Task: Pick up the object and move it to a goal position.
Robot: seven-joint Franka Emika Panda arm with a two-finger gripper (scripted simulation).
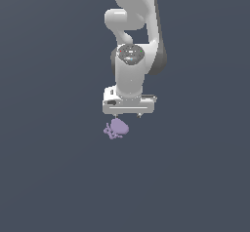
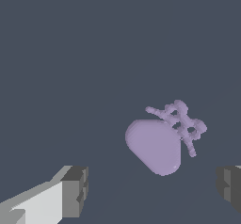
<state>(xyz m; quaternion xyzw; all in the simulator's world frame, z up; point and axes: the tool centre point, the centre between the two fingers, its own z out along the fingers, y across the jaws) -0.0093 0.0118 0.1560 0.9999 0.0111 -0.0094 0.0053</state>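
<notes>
The object is a small pale purple lumpy blob with tiny leg-like nubs at one end, lying on the dark grey floor. In the exterior view my gripper hangs just above it, a little toward the exterior view's right. In the wrist view the object lies ahead of the gap between my two fingers, nearer to one of them. My gripper is wide open and empty, and its fingertips do not touch the object.
The dark grey floor stretches flat in all directions. The white arm rises behind the gripper in the exterior view. No other object shows.
</notes>
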